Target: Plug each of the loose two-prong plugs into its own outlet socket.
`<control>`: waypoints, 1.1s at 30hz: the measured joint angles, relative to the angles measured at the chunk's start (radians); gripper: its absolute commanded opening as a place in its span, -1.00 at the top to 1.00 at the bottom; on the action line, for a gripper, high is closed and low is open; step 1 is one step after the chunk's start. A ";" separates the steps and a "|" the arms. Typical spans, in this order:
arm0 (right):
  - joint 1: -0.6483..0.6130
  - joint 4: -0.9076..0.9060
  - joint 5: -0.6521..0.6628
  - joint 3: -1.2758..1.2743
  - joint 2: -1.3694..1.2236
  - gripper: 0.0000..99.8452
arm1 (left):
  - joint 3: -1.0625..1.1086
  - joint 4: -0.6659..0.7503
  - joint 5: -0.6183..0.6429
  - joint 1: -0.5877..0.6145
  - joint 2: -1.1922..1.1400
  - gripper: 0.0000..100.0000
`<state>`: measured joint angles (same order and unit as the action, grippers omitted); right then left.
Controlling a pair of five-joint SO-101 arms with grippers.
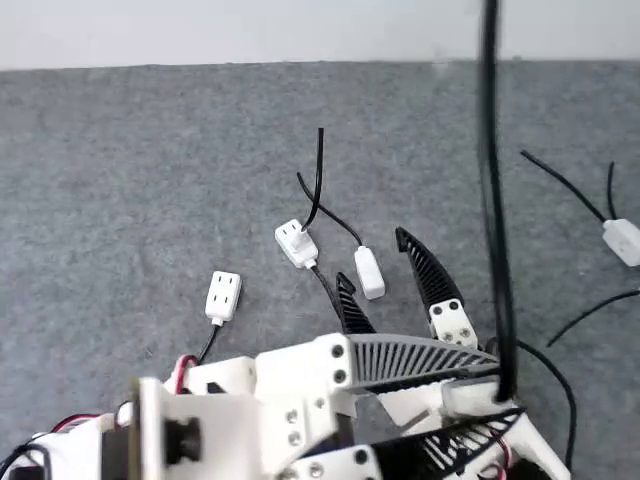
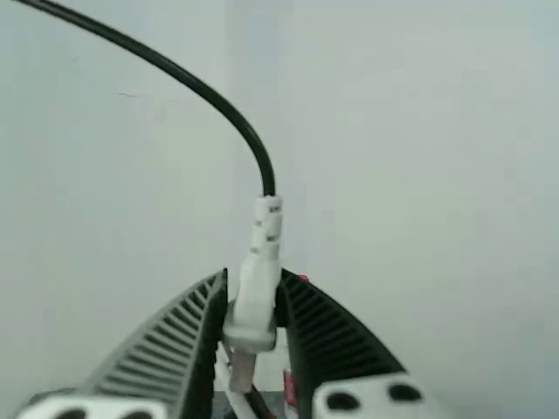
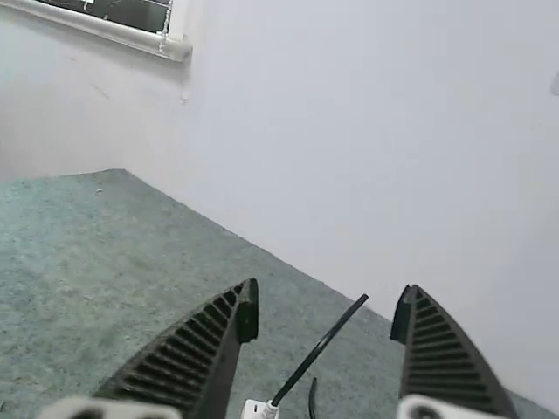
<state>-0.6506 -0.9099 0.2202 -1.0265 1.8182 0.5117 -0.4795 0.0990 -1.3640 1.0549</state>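
Nearest the camera in the high view, the white bodies of both arms are crowded at the front edge of the desk (image 1: 120, 160). The left gripper (image 2: 253, 284) hangs above the desk. Its fingers are closed on a white two-prong plug (image 2: 256, 292), which is gripped by its flanks while the black cable (image 2: 201, 87) rises free from its upper end. Held so, the prong end is judged to be left clear for a socket, though the prongs themselves cannot be made out.

Just beyond, the right gripper (image 3: 327, 297) is held high, with its fingers partly open and nothing in them. Seen from above, a white socket block lying on its side on the desk shows between the tips, which are too high above it to close on it. Just beside it is a white piece with two dark marks (image 1: 296, 243), taken for a socket, and a slotted socket block (image 1: 222, 296) lies apart from both. A further white piece (image 1: 622, 240) lies well off, with cables around it.

The desk is covered in grey, carpet-like felt, and a plain pale wall (image 1: 200, 30) stands behind.
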 measured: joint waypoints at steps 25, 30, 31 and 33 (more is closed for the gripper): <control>0.107 0.008 0.044 -0.018 0.000 0.49 | 0.008 0.000 -0.034 0.002 -0.002 0.98; 0.132 0.008 0.044 -0.018 0.000 0.49 | 0.008 0.000 -0.034 0.002 -0.002 0.98; 0.129 0.008 0.044 -0.018 0.000 0.49 | 0.008 0.000 -0.034 0.002 -0.002 0.98; 0.127 0.008 0.044 -0.018 0.000 0.49 | 0.008 0.000 -0.035 0.002 -0.002 0.98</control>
<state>-0.5232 -0.9022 0.2647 -1.0449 1.8182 0.5194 -0.4795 0.0637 -1.3625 1.0533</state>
